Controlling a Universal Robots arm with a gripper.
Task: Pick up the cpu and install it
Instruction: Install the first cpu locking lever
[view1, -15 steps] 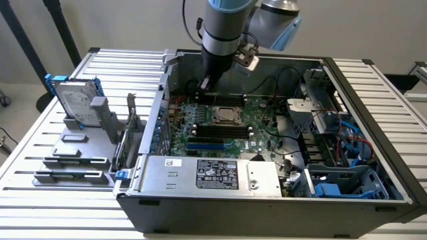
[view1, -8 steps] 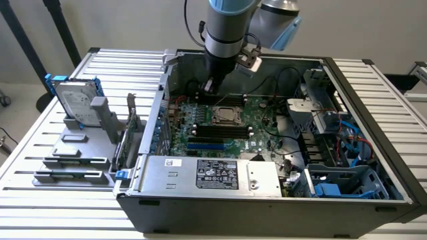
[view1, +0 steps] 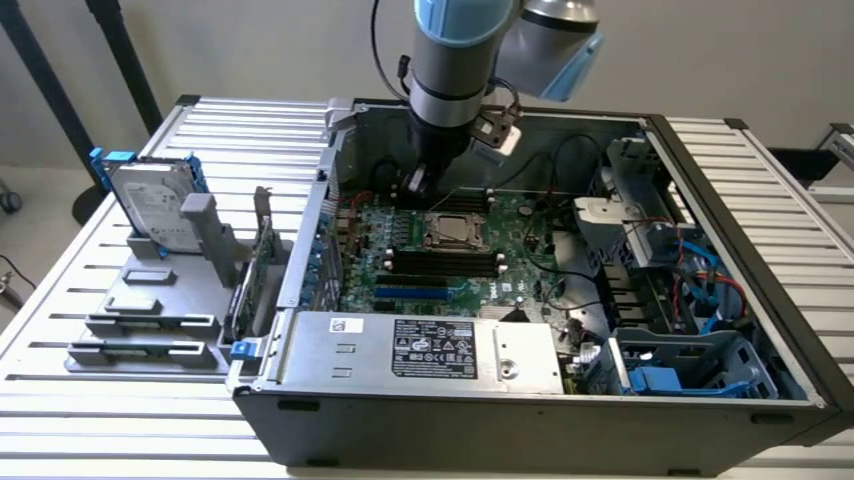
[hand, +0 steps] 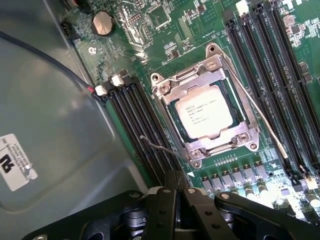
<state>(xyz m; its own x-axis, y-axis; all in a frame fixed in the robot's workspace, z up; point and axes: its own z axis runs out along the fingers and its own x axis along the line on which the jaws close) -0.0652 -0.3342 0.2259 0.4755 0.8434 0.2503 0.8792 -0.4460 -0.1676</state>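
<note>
The cpu (hand: 205, 111) is a small square chip with a silver-grey printed top. It lies flat in the metal socket frame (hand: 170, 85) on the green motherboard (view1: 514, 265) inside the open computer case. In the exterior view the cpu (view1: 451, 230) sits mid-board. My gripper (view1: 416, 186) hangs just above the board behind the socket, apart from the chip. In the wrist view the gripper (hand: 176, 189) has its black fingers (hand: 165, 210) pressed together with nothing between them. A thin socket lever (hand: 265, 120) lies beside the frame.
Black memory slots (hand: 135, 120) flank the socket on both sides. A power supply (view1: 427, 345) fills the case front, with a drive cage with blue parts (view1: 681, 375) on the exterior view's right. Outside the case stand a hard drive in a blue frame (view1: 150, 205) and grey holder blocks (view1: 147, 325).
</note>
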